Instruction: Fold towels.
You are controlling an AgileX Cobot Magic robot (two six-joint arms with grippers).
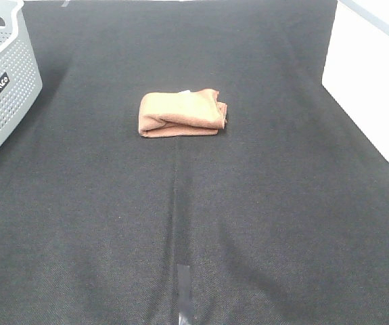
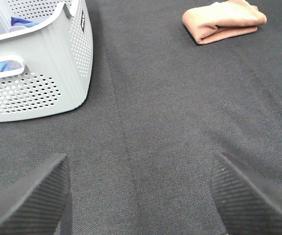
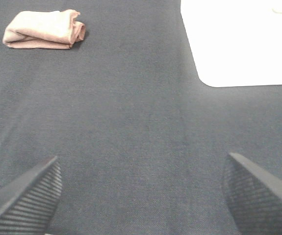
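Observation:
The reddish-brown towel (image 1: 181,113) lies folded into a small thick bundle on the black cloth, a little behind the table's middle. A bit of white tag shows at its far edge. It also shows in the left wrist view (image 2: 223,20) and in the right wrist view (image 3: 44,29). Neither arm shows in the exterior high view. My left gripper (image 2: 141,200) is open and empty over bare cloth, well short of the towel. My right gripper (image 3: 141,196) is open and empty too, also far from the towel.
A grey perforated laundry basket (image 1: 5,81) stands at the back left; in the left wrist view the basket (image 2: 42,88) holds something blue. A white tray-like surface (image 1: 373,81) lies at the back right, also in the right wrist view (image 3: 239,39). A tape strip (image 1: 183,288) marks the front centre.

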